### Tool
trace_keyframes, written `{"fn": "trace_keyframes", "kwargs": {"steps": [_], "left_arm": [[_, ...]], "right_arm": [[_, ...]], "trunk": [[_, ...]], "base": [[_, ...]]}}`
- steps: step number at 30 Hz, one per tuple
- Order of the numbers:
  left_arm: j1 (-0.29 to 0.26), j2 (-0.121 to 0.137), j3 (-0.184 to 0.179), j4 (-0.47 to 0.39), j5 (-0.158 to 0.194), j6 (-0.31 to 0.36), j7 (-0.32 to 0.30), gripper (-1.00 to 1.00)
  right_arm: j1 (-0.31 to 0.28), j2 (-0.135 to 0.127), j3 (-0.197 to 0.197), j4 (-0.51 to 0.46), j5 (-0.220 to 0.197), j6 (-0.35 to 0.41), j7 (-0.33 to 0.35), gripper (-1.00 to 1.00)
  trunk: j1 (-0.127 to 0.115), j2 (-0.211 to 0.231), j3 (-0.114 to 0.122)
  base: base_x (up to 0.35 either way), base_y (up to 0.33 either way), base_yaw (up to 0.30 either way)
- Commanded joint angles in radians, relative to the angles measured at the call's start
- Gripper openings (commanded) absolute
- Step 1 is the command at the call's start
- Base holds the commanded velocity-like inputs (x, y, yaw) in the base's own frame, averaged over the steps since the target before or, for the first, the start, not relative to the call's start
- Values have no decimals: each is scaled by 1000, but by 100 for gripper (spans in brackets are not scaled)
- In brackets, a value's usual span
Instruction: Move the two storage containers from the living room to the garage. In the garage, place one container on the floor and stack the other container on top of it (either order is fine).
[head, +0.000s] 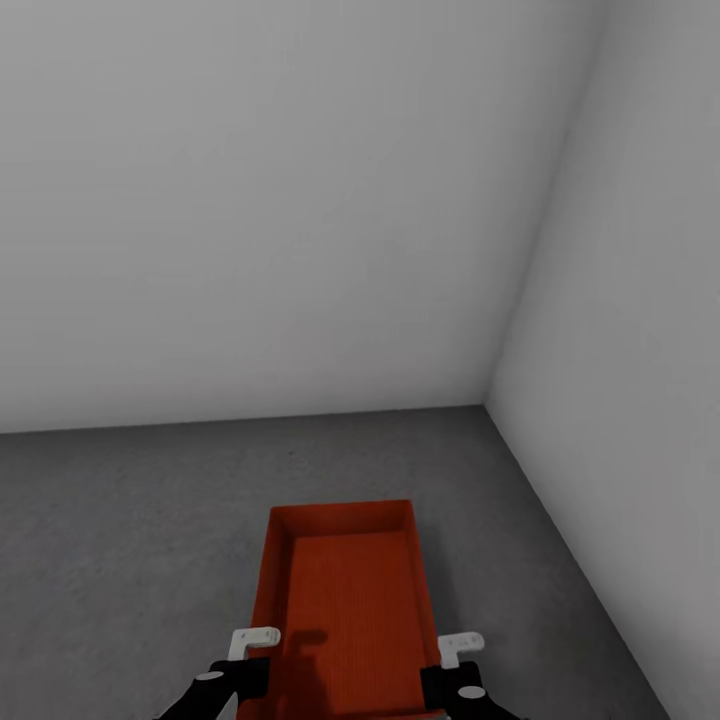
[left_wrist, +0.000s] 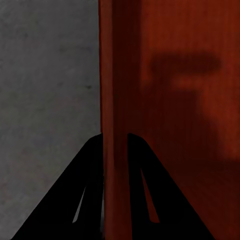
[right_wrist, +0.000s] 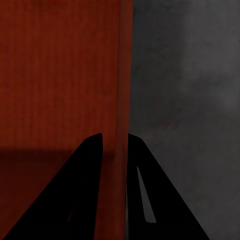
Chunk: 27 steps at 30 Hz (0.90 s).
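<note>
Container: orange-red storage container (head: 345, 600), thin-walled, lidless, rectangular, above the rough dark grey concrete floor (head: 120, 540) near a pale wall corner
Left hand (left_wrist: 115, 150): pinching its left long wall
Right hand (right_wrist: 116, 150): pinching the opposite wall

We note black arms with white round caps, a white bracket on each wrist, and black, tapered, slotted fingers (left_wrist: 85, 200) on both grippers.
</note>
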Motion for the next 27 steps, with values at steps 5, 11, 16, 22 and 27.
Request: {"fn": "trace_keyframes", "kwargs": {"steps": [5,11,16,22,27], "left_arm": [[2,5,-4,0,-1,-6,8,-100],[2,6,-4,0,-1,-6,8,-100],[2,8,-4,0,-1,-7,7,-100],[2,8,-4,0,-1,-9,11,-100],[2,8,-4,0,-1,-9,11,-100]], "right_arm": [[0,-8,-18,26,-5,-5,-8,-100],[-1,-8,-18,26,-5,-5,-8,-100],[0,-9,-18,26,-5,-5,-8,-100],[-1,-10,-18,26,-6,-4,-8,-100],[-1,-10,-18,26,-6,-4,-8,-100]], "trunk": [[22,-35,-17],[26,-42,-20],[26,-42,-20],[26,-42,-20],[26,-42,-20]], "base": [[0,0,0],[0,0,0],[0,0,0],[0,0,0],[0,0,0]]}}
